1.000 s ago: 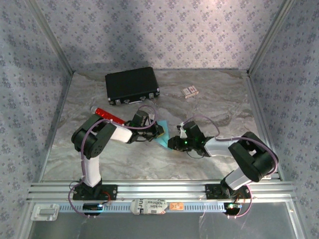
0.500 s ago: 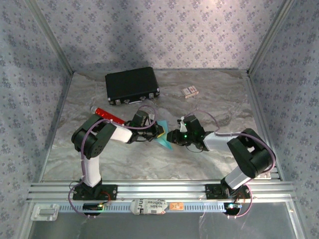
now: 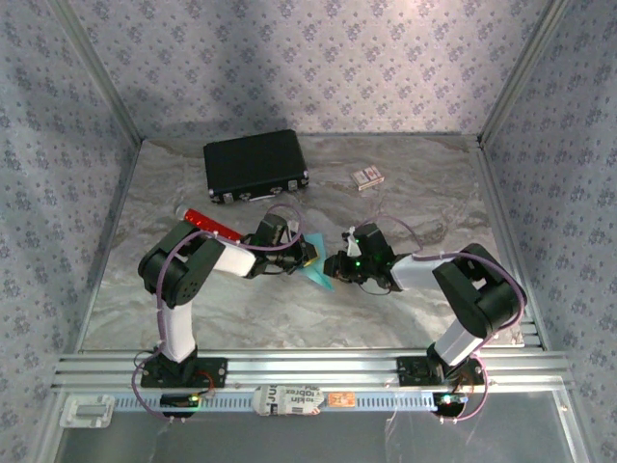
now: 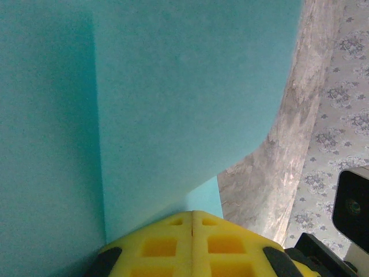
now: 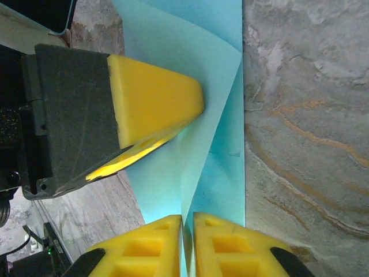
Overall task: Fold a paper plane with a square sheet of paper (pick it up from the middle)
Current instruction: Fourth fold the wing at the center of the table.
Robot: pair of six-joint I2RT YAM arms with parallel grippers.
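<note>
The square sheet of paper [image 3: 316, 273], light cyan and partly folded, lies mid-table between the two grippers. My left gripper [image 3: 308, 253] is shut and presses on top of it. In the left wrist view the sheet [image 4: 173, 86] rises from the closed yellow fingertips [image 4: 192, 213]. My right gripper [image 3: 333, 267] meets the sheet from the right. In the right wrist view its pads [image 5: 187, 218] are still slightly open around a raised creased flap of the sheet [image 5: 225, 173], and the left gripper's yellow finger [image 5: 153, 98] rests on the paper just beyond. A paper plane is out of view.
A black case [image 3: 254, 165] sits at the back left and a red tube [image 3: 210, 223] lies beside the left arm. A small patterned card box [image 3: 366, 177] is at the back right. Metal frame posts and patterned walls enclose the marbled table [image 3: 424, 203].
My right gripper moved slightly away at the sheet, then closed partway around its raised flap. The left arm stayed put, still shut.
</note>
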